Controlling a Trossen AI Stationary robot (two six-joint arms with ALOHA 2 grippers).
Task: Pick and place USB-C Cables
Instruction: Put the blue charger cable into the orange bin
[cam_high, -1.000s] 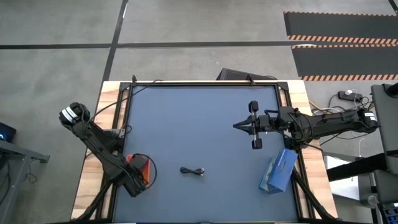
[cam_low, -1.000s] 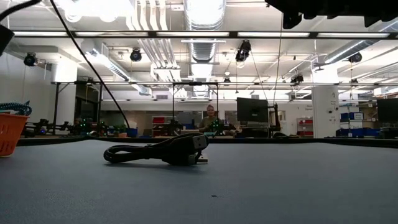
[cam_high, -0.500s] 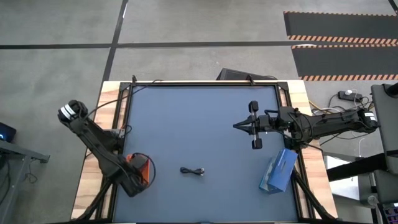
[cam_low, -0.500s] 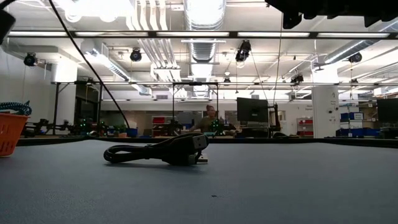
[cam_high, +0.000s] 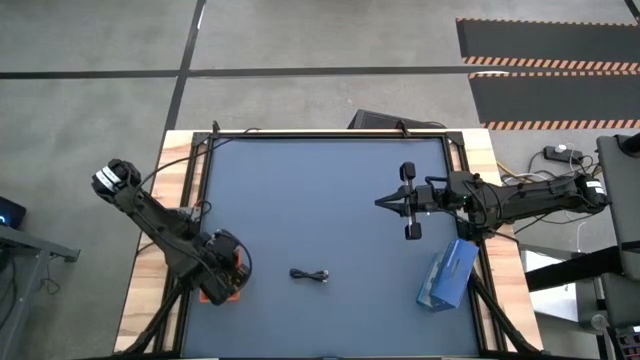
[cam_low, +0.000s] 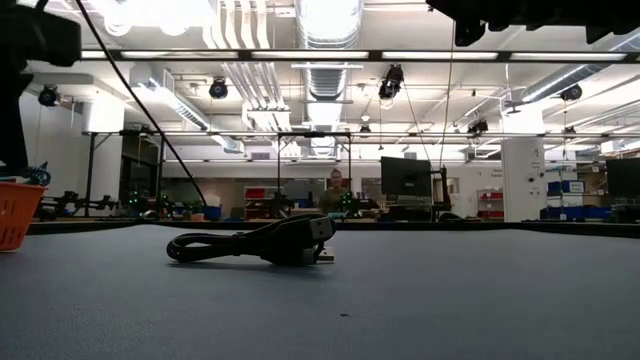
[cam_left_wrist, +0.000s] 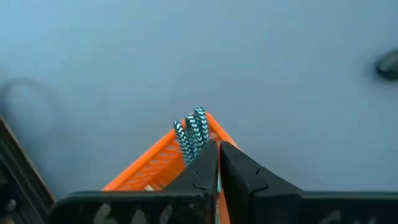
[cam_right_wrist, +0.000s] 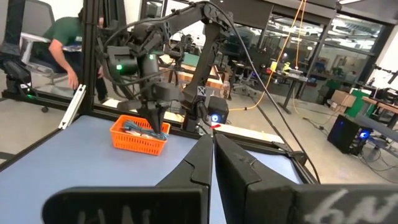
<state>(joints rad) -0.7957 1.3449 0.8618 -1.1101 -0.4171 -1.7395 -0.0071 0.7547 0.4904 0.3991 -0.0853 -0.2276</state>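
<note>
A black USB-C cable (cam_high: 310, 276) lies bundled on the blue mat near the front middle; the low view (cam_low: 255, 245) shows it resting on its side. A teal braided cable (cam_left_wrist: 193, 130) lies in the orange tray (cam_left_wrist: 152, 165) at the front left, its loops sticking up over the rim. My left gripper (cam_left_wrist: 219, 146) is shut and points down into the tray (cam_right_wrist: 140, 138), fingertips right beside the teal loops. My right gripper (cam_high: 380, 203) is shut, empty, and hovers at the right middle. No white or pink cable shows. My left gripper has its shut fingertips (cam_left_wrist: 208, 155) right at the teal cable's upstanding loops (cam_left_wrist: 198, 124), coming from above. I cannot tell whether they touch the cable or the tray's rim.
A flat blue box (cam_high: 447, 273) lies at the front right beside the right arm. Open mat lies between the tray and the black cable. A person shows in the room behind the table (cam_low: 337, 190), and another (cam_right_wrist: 59, 43) beyond the left arm.
My left gripper has gone from the tray's near side toward the far edge and now stands over the tray, covering most of it in the high view. It has come into the low view at the left. The cables and the right arm have kept still.
</note>
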